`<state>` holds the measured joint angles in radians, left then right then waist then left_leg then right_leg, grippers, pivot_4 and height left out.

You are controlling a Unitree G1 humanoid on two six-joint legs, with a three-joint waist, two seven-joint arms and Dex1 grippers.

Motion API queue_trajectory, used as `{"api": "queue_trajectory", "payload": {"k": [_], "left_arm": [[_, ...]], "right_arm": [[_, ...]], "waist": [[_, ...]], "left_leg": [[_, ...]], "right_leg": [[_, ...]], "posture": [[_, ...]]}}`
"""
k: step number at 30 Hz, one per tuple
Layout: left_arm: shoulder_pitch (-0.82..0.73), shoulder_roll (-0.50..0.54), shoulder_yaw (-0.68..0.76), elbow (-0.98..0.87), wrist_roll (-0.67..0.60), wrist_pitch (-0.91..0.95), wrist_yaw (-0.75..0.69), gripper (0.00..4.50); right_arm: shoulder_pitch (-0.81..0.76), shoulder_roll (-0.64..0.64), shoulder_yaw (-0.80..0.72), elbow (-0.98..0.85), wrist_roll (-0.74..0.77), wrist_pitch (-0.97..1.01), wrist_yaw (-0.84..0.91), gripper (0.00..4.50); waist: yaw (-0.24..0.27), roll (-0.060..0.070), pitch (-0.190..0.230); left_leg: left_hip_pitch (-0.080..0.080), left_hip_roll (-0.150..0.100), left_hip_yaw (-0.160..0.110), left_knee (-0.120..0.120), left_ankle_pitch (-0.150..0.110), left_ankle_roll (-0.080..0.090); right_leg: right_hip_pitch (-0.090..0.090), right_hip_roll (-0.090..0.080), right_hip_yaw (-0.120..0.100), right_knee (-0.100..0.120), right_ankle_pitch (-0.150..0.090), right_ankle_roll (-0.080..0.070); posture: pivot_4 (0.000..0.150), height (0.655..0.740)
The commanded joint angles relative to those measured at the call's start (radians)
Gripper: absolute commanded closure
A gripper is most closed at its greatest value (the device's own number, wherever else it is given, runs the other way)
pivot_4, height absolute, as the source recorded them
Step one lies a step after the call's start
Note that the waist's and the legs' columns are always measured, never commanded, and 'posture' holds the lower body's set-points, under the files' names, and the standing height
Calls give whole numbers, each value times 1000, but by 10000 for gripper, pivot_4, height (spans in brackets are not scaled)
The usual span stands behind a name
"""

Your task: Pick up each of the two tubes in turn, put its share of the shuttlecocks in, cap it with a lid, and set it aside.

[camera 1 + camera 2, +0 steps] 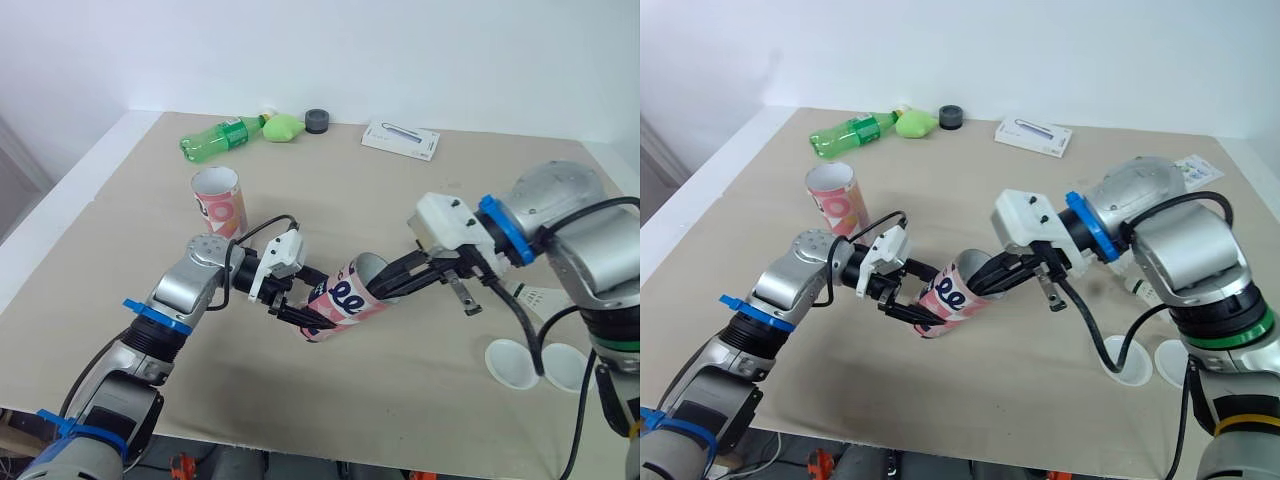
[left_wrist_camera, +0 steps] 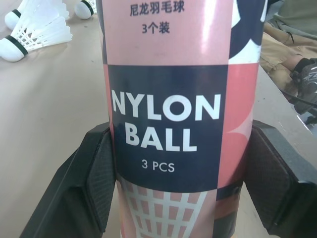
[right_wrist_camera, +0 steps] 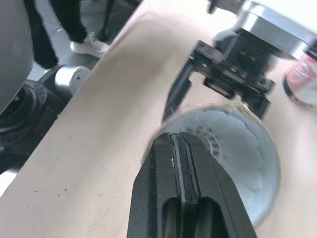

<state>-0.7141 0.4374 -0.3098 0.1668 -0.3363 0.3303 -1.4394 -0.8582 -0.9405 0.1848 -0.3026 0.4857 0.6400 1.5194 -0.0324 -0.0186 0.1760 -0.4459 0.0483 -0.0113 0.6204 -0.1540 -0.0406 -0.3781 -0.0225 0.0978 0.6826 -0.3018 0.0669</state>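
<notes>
Tube [image 1: 342,298] hangs tilted over the counter, pinched in my left claw [image 1: 305,318] so its mouth faces my right claw [image 3: 176,144], pressed together, I reckon to push the shuttlecock [image 3: 233,144] deeper.

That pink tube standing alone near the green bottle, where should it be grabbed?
Grip the upright tube around its middle, coming in level from the side: it stands on end, open mouth up, leaving its round wall exposed.
</notes>
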Motion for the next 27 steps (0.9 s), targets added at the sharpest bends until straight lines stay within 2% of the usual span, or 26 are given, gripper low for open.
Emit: {"api": "queue_trajectory", "payload": {"k": [1,6,11,19,23,27], "left_arm": [[16,-13,41,-39,-36,-11,16,12716],[54,-51,88,-65,-80,-36,48,12716],[84,-157,113,-34,-98,-107,105,12716],[63,-323,82,209,-15,-316,149,12716],[78,-311,83,332,29,-399,119,12716],[117,-271,93,337,28,-425,89,12716]], "right_arm": [[25,-44,-166,-38,83,55,-59,44241],[153,-79,-413,-93,209,174,-199,44241],[372,-80,-600,-205,282,266,-335,44241],[520,-53,-661,-310,377,309,-485,44241],[567,-67,-695,-333,409,317,-525,44241],[617,-79,-753,-349,446,325,-551,44241]], "waist": [[1,0,0],[2,0,0],[9,0,0],[8,0,0],[6,-1,0],[6,-1,0]], "left_leg": [[0,0,0,0,0,0],[-1,0,-1,-1,0,0],[-1,0,-1,0,0,0],[0,-1,0,3,0,0],[0,-1,0,3,0,1],[0,-1,0,2,0,1]], "right_leg": [[0,0,0,0,0,0],[0,0,-1,0,0,0],[1,-1,-1,0,0,0],[2,0,1,0,1,3],[2,0,2,-1,2,4],[2,0,1,-1,1,3]], "posture": [[1500,7203],[1500,7203],[1500,7203],[1500,7203],[1500,7203],[1500,7203]]}}
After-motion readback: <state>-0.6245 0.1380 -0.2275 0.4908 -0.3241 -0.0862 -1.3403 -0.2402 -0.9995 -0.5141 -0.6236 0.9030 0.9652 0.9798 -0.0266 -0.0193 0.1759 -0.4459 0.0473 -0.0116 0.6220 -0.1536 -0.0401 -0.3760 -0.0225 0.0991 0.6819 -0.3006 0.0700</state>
